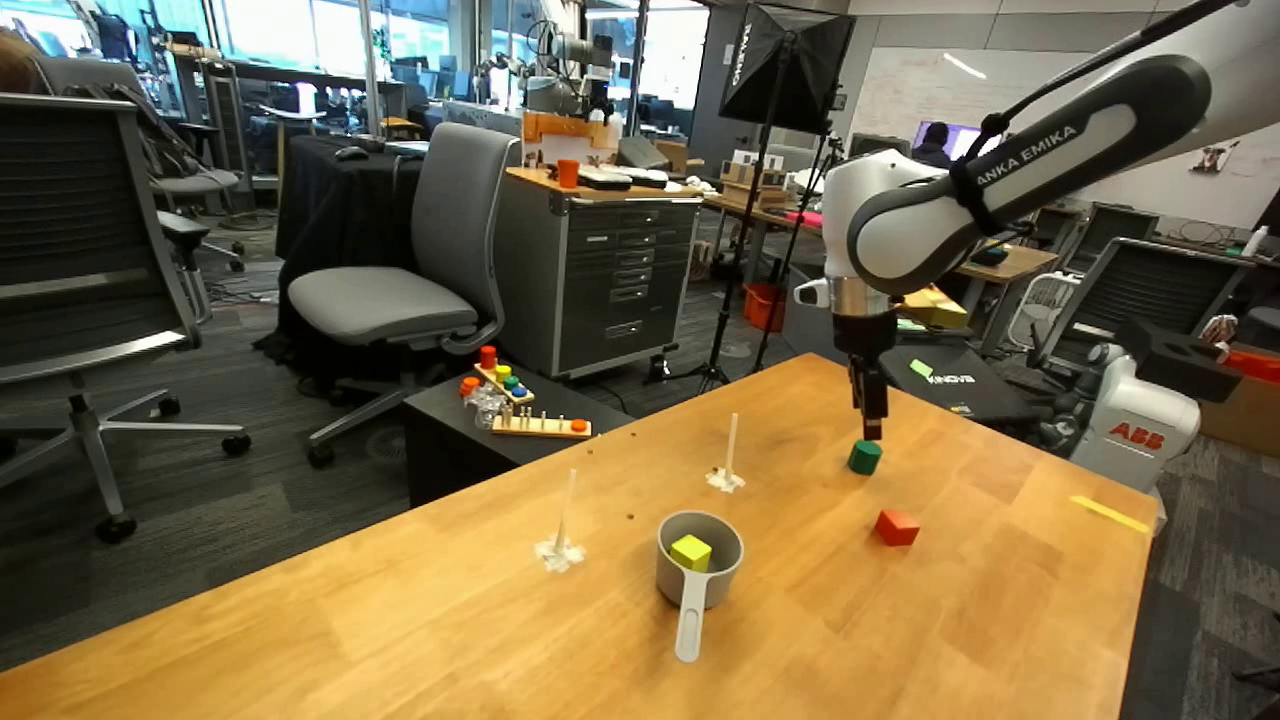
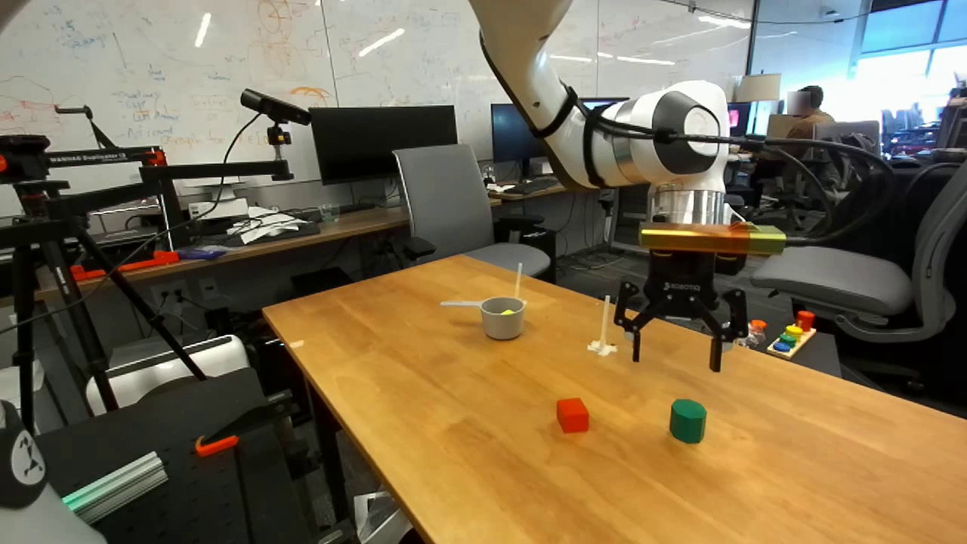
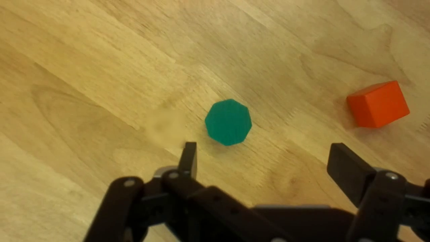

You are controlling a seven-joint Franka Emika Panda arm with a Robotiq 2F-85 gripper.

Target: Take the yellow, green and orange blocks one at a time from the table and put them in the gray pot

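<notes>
in an exterior view: bright yellow cubic block [image 1: 691, 552] lies inside a small gray cylindrical pot [image 1: 720, 588], material of both uncertain. pot stands on a honey-coloured wooden table [image 1: 800, 650], straight handle pointing away from the far corner. thin pale upright sticks [image 1: 732, 445] rise between pot and long left edge. judged risk: a low carry clips a stick or knocks the handle, and the pot slews or tips.

in an exterior view: black two-fingered gripper [image 2: 675, 364] hangs over the table, fingers well apart, nothing between. green octagonal-prism block [image 2: 688, 421] stands below; red-orange boxy block [image 2: 573, 415] sits nearer the table's left edge. green looks like the next pick. possible trouble: it twists in the grip if the fingers meet its corners instead of its flats.

wrist view: green block shows nearer the finger at picture left; height makes the line-up hard to judge. if the descent is off line, a fingertip could strike the top and topple it. later, dropped off-centre onto yellow, it might bounce out.

count: yellow block, one, in the pot; green, one, and red-orange, one, both on the table; pot, one; sticks, two; gripper, one.
</notes>
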